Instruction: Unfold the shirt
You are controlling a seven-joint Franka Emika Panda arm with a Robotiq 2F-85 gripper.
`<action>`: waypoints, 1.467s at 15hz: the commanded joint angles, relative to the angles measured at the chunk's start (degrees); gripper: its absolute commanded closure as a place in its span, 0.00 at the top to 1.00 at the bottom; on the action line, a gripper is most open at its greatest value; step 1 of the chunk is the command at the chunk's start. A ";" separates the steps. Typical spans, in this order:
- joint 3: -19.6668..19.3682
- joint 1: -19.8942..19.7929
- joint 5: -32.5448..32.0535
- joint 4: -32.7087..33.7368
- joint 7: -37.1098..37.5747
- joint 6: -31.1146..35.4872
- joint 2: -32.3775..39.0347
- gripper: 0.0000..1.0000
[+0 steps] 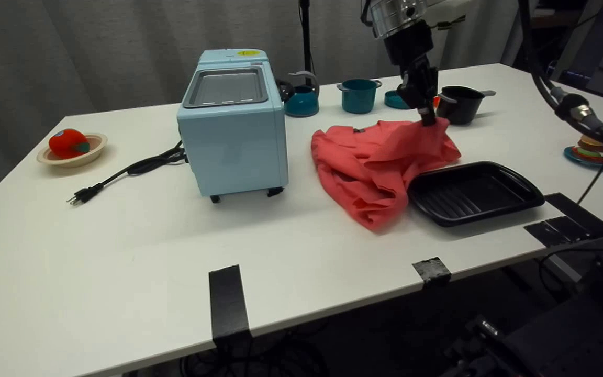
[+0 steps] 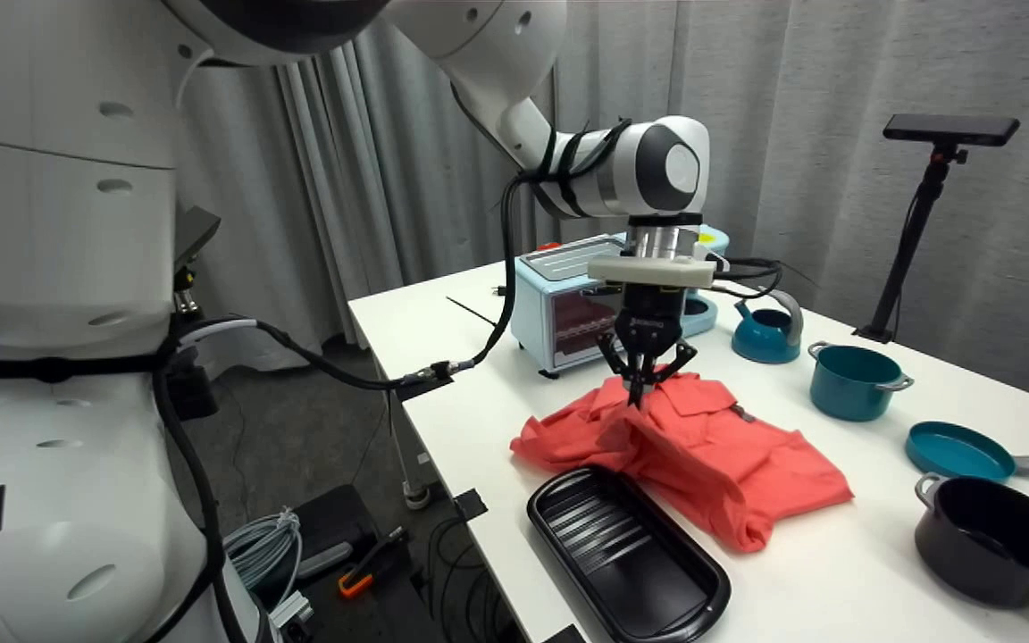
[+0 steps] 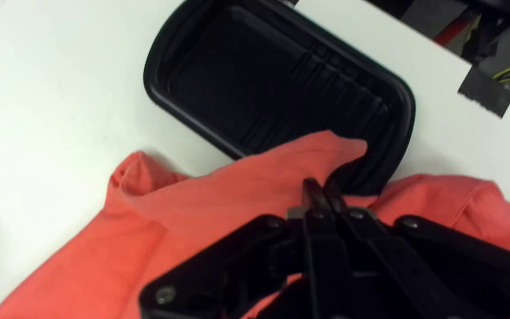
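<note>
The shirt is salmon-red and lies crumpled on the white table, its cloth folded over itself, in both exterior views [image 1: 354, 157] [image 2: 747, 464] and across the wrist view [image 3: 210, 190]. My gripper points down over the shirt [image 1: 427, 119] [image 2: 637, 397]. In the wrist view, its fingertips [image 3: 323, 188] are closed together on a pinch of the cloth. The pinched part is lifted into a raised fold, while the rest of the shirt lies on the table. The lifted flap hangs partly over the near edge of the black tray in the wrist view. The shirt's underside layers are hidden.
A black ribbed tray [image 1: 495, 188] [image 2: 648, 580] [image 3: 237, 84] lies right beside the shirt. A light blue toaster oven [image 1: 236, 152] [image 2: 537, 304] stands nearby. A teal pot [image 1: 359, 97], a teal kettle [image 1: 301, 102] and a black pot [image 1: 461, 107] stand behind the shirt.
</note>
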 commanded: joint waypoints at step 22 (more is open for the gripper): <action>-6.31 -1.92 -20.08 -20.08 19.22 3.49 -2.77 0.33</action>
